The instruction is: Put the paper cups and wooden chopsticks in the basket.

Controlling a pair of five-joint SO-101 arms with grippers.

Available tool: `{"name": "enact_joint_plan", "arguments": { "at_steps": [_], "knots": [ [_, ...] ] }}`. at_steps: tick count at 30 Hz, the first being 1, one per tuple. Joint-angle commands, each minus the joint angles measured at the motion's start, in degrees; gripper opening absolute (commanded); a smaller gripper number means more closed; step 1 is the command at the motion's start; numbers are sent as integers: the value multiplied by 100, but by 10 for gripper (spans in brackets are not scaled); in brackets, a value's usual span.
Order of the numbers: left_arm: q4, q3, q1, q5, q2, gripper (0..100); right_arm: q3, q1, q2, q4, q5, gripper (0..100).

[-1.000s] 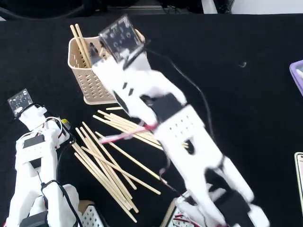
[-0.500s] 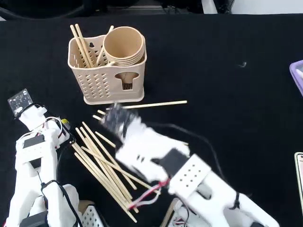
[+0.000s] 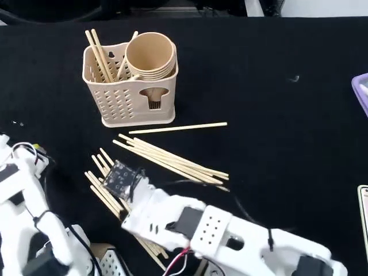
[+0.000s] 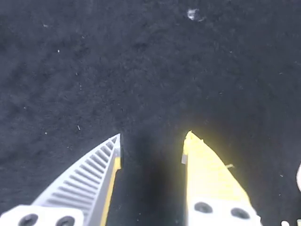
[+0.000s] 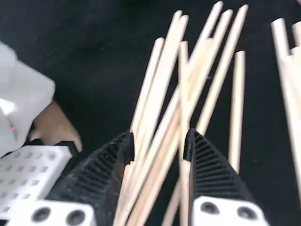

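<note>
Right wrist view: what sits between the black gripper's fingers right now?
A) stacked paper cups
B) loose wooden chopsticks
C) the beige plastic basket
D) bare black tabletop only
B: pale wooden chopsticks run through the gap of the right gripper, whose jaws stand apart astride them.

1 basket [image 3: 123, 103]; 1 nested paper cup stack [image 3: 150, 57]; 1 lone chopstick [image 3: 178, 127]; 2 chopstick piles [image 3: 172, 162], too overlapped to count.
</note>
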Motion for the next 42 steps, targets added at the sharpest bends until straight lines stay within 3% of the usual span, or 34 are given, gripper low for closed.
{"name": "enact_joint_plan", "arguments": {
  "at_steps": [1, 9, 17, 21, 29, 35, 42],
  "knots": [
    [18, -629, -84, 141, 651, 220, -22, -316, 444, -396, -123, 188],
    [35, -1103, -110, 141, 1609, 220, -242, -422, 1754, -1046, -105, 188],
    [35, -1086, -119, 141, 1609, 220, -1226, -378, 2668, -79, -62, 185],
    [35, -1095, -215, 141, 1609, 220, -1578, -149, 2932, 475, 668, 184],
    [35, -1112, -259, 141, 1609, 220, -1710, 607, 2905, 756, 923, 106],
    [35, -1095, -259, 141, 1609, 220, -1701, 1011, 2721, 765, 923, 103],
    [35, -1095, -259, 141, 1609, 220, -1789, 1055, 1974, 1389, 923, 107]
  ]
}}
